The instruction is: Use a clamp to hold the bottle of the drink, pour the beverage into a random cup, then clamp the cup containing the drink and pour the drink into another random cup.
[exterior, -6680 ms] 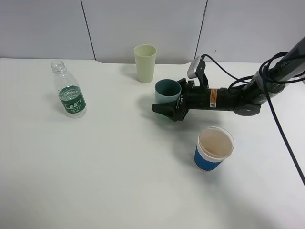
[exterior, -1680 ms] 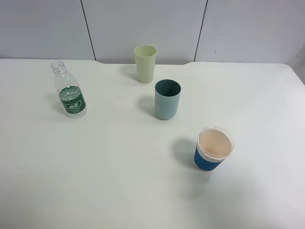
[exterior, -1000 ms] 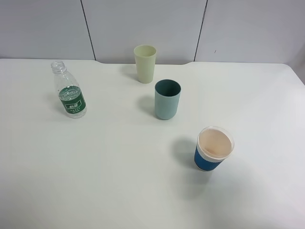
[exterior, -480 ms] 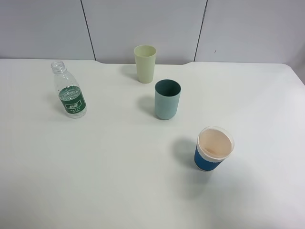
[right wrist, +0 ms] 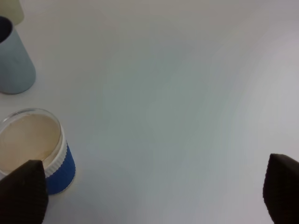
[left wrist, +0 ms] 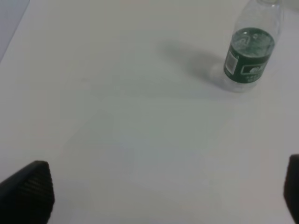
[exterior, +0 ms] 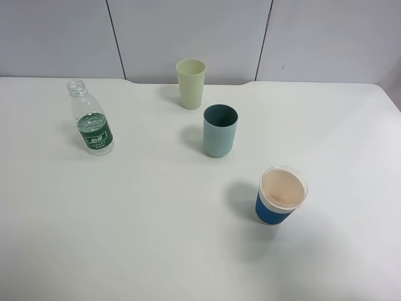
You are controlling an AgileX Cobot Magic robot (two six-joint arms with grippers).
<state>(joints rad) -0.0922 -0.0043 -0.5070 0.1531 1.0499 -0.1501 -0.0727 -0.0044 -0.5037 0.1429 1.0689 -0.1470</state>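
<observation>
Right arm has pulled out of the overhead view since earlier; the cups haven't shifted. Left gripper [left wrist: 159,196] jaws spread wide, empty, facing the ribbed clear bottle [exterior: 91,118]. Smooth yellow-green cup [exterior: 190,83], teal cup [exterior: 220,130] just beside it. Right gripper [right wrist: 154,196] released, near blue-sleeved paper cup [exterior: 281,195].

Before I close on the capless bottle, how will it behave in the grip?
The bottle looks like thin clear plastic, so it will probably flex if squeezed hard. It appears partly filled, but likely still easy to tip when nudged. With no cap on its open neck, any tilt could spill the liquid inside.
</observation>
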